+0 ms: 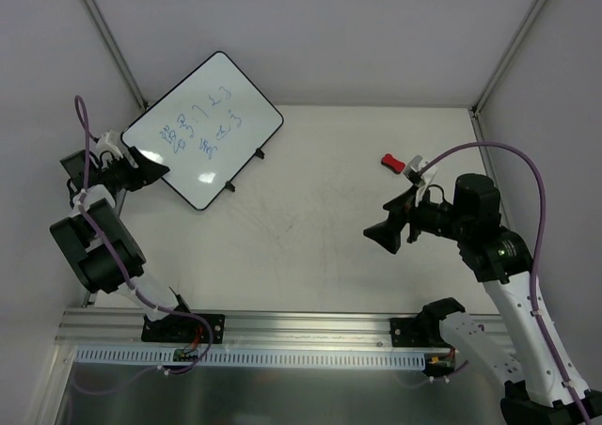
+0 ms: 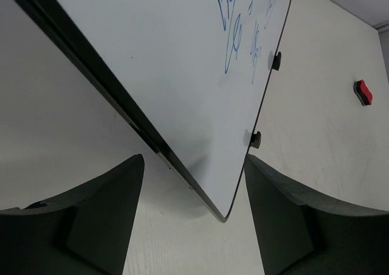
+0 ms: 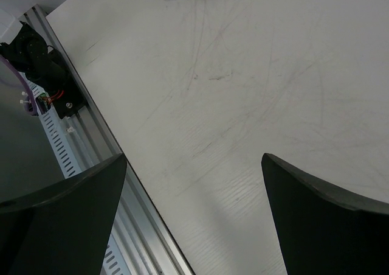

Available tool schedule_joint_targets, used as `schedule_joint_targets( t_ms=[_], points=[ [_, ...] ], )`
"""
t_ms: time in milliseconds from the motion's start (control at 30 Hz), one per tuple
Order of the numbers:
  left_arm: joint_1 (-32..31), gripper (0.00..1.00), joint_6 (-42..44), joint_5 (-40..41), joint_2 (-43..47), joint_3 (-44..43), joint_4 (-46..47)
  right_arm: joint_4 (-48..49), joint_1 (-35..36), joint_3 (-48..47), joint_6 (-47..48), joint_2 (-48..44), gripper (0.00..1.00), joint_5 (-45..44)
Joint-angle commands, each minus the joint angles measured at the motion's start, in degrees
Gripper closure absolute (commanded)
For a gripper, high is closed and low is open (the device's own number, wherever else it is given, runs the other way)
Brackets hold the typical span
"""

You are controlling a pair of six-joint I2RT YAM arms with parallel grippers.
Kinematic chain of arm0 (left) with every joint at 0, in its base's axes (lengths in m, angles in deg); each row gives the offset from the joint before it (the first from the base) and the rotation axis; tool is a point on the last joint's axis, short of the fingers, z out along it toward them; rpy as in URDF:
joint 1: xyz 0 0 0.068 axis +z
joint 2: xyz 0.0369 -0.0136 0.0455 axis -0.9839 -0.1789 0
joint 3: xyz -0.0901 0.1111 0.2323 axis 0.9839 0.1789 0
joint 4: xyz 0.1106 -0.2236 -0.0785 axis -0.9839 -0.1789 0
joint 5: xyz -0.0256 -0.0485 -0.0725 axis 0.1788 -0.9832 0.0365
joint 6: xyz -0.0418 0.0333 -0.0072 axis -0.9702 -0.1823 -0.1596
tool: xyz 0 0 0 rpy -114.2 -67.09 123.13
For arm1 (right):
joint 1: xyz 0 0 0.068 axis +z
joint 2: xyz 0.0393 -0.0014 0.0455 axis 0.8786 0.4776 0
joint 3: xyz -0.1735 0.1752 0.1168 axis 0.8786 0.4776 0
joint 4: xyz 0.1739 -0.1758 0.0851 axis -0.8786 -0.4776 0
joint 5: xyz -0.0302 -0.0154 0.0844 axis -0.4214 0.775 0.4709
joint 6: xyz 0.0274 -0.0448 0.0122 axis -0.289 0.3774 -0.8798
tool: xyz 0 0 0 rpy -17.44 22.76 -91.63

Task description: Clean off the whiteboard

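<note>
Left gripper [image 2: 193, 165], jaws apart, straddles the scribbled whiteboard [image 1: 202, 129] at its corner without clamping it; right gripper [image 3: 194, 159] hangs wide open, empty, over the worktop [image 1: 310, 209].

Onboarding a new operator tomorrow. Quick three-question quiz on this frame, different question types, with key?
1. True or false: the whiteboard bears blue writing.
2. The red eraser lies: A) on the whiteboard; B) on the table, held by nothing; C) under the whiteboard.
3. What sits between the open fingers of the left gripper?
Key: 1 true; 2 B; 3 the whiteboard's edge, near a corner.
</note>
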State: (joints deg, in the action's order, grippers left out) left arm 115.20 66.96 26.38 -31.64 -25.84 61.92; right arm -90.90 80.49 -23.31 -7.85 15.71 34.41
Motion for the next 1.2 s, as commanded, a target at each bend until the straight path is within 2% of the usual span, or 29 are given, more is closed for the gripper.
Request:
schedule_joint_targets(
  t_ms=[0, 100, 267, 500, 700, 933, 1167],
  points=[
    [0.6, 0.33, 2.9, -5.4, -1.3, -2.2, 2.4, 2.0, 0.4, -3.1, 1.1, 1.4, 0.01, 2.2],
    [0.7, 0.33, 2.3, -7.3, -3.0, -3.1, 2.5, 2.0, 0.4, -3.7, 1.1, 2.3, 0.01, 2.4],
    [0.7, 0.4, 1.1, -10.7, -6.3, -5.3, 2.8, 2.0, 0.4, -5.0, 1.2, 4.3, 0.01, 3.2],
    [0.8, 0.44, -0.3, -12.2, -8.7, -6.0, 4.4, 2.0, 0.4, -5.8, 0.6, 5.5, 0.01, 3.5],
    [0.8, 0.46, -3.7, -13.3, -9.7, -5.0, 9.4, 2.0, 0.4, -5.8, 0.3, 5.9, 0.01, 3.7],
    [0.8, 0.56, -6.7, -15.9, -11.5, -5.8, 12.3, 2.0, 0.3, -5.8, 0.1, 6.6, 0.01, 4.0],
    [0.3, 0.58, -8.2, -16.6, -12.5, -6.0, 13.4, 2.1, 0.4, -5.8, 0.0, 7.3, 0.01, 4.1]
  ],
)
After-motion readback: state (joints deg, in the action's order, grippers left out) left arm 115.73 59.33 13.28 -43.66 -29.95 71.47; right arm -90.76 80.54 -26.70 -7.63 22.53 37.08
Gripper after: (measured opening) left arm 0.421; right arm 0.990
